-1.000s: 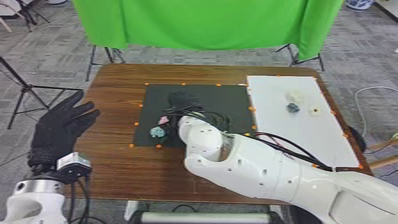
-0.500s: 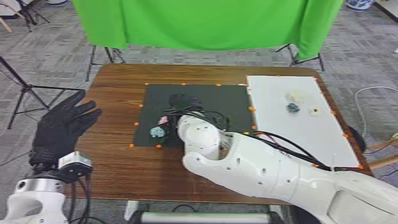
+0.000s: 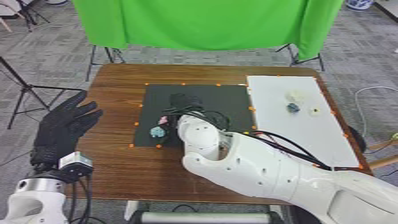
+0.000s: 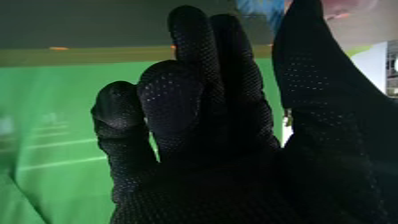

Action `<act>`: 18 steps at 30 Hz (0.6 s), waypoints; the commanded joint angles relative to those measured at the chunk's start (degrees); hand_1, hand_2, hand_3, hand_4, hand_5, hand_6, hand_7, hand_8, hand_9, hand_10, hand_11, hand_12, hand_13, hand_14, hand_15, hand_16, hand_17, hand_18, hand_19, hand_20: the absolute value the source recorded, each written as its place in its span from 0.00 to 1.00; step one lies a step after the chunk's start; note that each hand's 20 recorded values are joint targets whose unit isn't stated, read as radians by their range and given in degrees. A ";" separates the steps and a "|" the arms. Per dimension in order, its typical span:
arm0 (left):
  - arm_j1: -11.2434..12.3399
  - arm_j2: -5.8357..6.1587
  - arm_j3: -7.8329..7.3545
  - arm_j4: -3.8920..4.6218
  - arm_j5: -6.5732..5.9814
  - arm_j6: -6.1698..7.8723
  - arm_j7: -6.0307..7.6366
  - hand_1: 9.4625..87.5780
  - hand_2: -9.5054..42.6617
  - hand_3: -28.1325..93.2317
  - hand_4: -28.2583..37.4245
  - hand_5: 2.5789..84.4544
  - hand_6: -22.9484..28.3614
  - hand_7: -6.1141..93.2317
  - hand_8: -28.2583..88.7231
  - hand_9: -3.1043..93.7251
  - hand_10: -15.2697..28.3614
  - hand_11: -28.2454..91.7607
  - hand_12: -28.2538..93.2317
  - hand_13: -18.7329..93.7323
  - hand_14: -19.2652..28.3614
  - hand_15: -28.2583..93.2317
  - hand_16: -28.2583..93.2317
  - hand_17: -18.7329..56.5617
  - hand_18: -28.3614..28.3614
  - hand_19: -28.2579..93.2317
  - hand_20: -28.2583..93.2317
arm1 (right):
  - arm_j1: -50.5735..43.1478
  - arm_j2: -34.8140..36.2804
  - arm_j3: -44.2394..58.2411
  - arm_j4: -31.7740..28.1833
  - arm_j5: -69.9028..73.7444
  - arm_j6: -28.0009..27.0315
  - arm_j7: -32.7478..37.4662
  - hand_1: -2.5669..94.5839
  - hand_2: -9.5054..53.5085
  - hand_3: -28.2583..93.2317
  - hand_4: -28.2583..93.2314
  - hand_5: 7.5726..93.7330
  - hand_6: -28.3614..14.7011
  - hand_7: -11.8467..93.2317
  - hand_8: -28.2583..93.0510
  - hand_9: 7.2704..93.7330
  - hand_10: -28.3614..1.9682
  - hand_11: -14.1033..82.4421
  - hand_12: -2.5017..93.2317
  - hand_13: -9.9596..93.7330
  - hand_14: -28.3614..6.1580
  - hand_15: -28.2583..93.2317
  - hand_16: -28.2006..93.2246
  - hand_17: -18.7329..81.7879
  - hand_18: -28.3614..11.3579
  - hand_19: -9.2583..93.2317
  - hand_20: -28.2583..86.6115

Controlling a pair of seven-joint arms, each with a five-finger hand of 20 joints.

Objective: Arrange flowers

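Brown wooden table (image 3: 115, 100), green cloth (image 3: 213, 25), grey floor (image 3: 62, 52)

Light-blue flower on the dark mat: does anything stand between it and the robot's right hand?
Yes, the pink flower. In the head view it sits on the dark mat, roughly between the light-blue flower and the right hand.
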 commanded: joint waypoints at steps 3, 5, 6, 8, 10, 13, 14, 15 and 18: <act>1.39 0.05 -0.04 -0.31 0.26 0.17 -0.26 0.21 0.30 0.91 0.16 0.44 0.65 0.20 0.16 0.41 0.82 0.46 0.31 0.41 0.97 0.64 0.15 0.14 0.93 0.72 0.19 | 2.30 -0.06 0.46 -1.45 -0.85 1.72 -0.80 0.42 0.00 0.97 0.00 0.64 0.51 0.35 0.10 0.67 0.35 0.62 0.20 0.76 0.53 0.93 0.34 0.56 0.08 1.00 0.71; 1.63 0.10 0.04 -0.39 0.25 0.25 -0.12 0.21 0.29 0.91 0.16 0.44 0.65 0.20 0.16 0.41 0.82 0.46 0.31 0.41 0.97 0.64 0.15 0.14 0.93 0.72 0.19 | 2.62 -0.01 0.49 -1.44 -0.93 1.67 -1.03 0.42 0.00 0.97 0.00 0.64 0.51 0.35 0.10 0.67 0.34 0.62 0.20 0.76 0.53 0.93 0.34 0.56 0.08 1.00 0.71; 1.93 0.13 0.09 -0.50 0.08 0.46 0.25 0.21 0.29 0.91 0.16 0.44 0.65 0.20 0.16 0.41 0.82 0.46 0.31 0.41 0.97 0.64 0.15 0.14 0.93 0.72 0.19 | 2.96 0.15 0.20 -1.53 -0.64 1.99 -0.98 0.42 0.00 0.97 0.00 0.64 0.51 0.35 0.10 0.67 0.34 0.62 0.20 0.76 0.53 0.93 0.34 0.56 0.08 1.00 0.71; 2.65 -0.12 -0.04 -0.85 0.07 0.88 0.53 0.21 0.29 0.91 0.16 0.44 0.65 0.20 0.16 0.41 0.82 0.46 0.31 0.41 0.97 0.64 0.15 0.13 0.93 0.72 0.19 | 2.23 0.18 1.65 -1.89 -1.11 1.16 -1.70 0.42 0.00 0.97 0.00 0.64 0.51 0.35 0.10 0.67 0.34 0.62 0.20 0.76 0.53 0.93 0.34 0.56 0.08 1.00 0.71; 3.69 -0.29 -0.31 -1.21 -0.09 1.37 1.05 0.20 0.29 0.91 0.16 0.44 0.65 0.19 0.16 0.41 0.82 0.46 0.31 0.41 0.97 0.64 0.15 0.14 0.93 0.72 0.19 | 2.81 1.01 1.99 -2.49 -1.24 1.46 -2.00 0.41 0.00 0.96 0.00 0.64 0.51 0.35 0.10 0.67 0.34 0.62 0.19 0.76 0.53 0.93 0.34 0.56 0.08 1.00 0.71; 4.80 -0.70 -0.84 -1.67 -0.18 1.80 1.30 0.20 0.29 0.91 0.16 0.44 0.65 0.19 0.16 0.41 0.82 0.46 0.31 0.41 0.97 0.64 0.15 0.14 0.93 0.72 0.19 | 3.86 3.60 3.65 -4.27 -0.53 1.50 -2.59 0.41 0.00 0.96 0.00 0.64 0.50 0.35 0.10 0.66 0.33 0.61 0.19 0.76 0.52 0.93 0.34 0.56 0.08 1.00 0.71; 5.07 -0.72 -0.87 -1.75 -0.30 1.95 1.59 0.20 0.29 0.91 0.16 0.44 0.65 0.19 0.16 0.41 0.82 0.46 0.31 0.41 0.97 0.64 0.15 0.13 0.93 0.72 0.19 | 5.61 5.15 2.73 -4.91 1.12 2.73 -1.99 0.40 0.00 0.96 0.00 0.63 0.50 0.35 0.10 0.66 0.33 0.61 0.19 0.76 0.52 0.93 0.34 0.56 0.08 1.00 0.71; 5.53 -0.97 -1.03 -1.96 -0.27 2.03 1.63 0.20 0.29 0.91 0.16 0.44 0.65 0.19 0.16 0.41 0.82 0.46 0.31 0.41 0.97 0.64 0.15 0.13 0.93 0.72 0.19 | 4.93 6.26 4.40 -5.66 0.35 2.28 -2.75 0.40 0.00 0.96 0.00 0.63 0.50 0.35 0.10 0.66 0.34 0.60 0.19 0.76 0.52 0.93 0.34 0.56 0.08 1.00 0.71; 6.56 -1.16 -1.31 -2.36 -0.39 2.48 2.08 0.20 0.29 0.91 0.15 0.44 0.65 0.19 0.16 0.41 0.81 0.46 0.31 0.41 0.97 0.64 0.15 0.14 0.93 0.72 0.19 | 5.30 11.13 6.74 -8.10 2.01 2.24 -4.28 0.39 0.00 0.96 0.00 0.62 0.50 0.35 0.10 0.66 0.32 0.57 0.18 0.75 0.51 0.93 0.34 0.55 0.08 1.00 0.70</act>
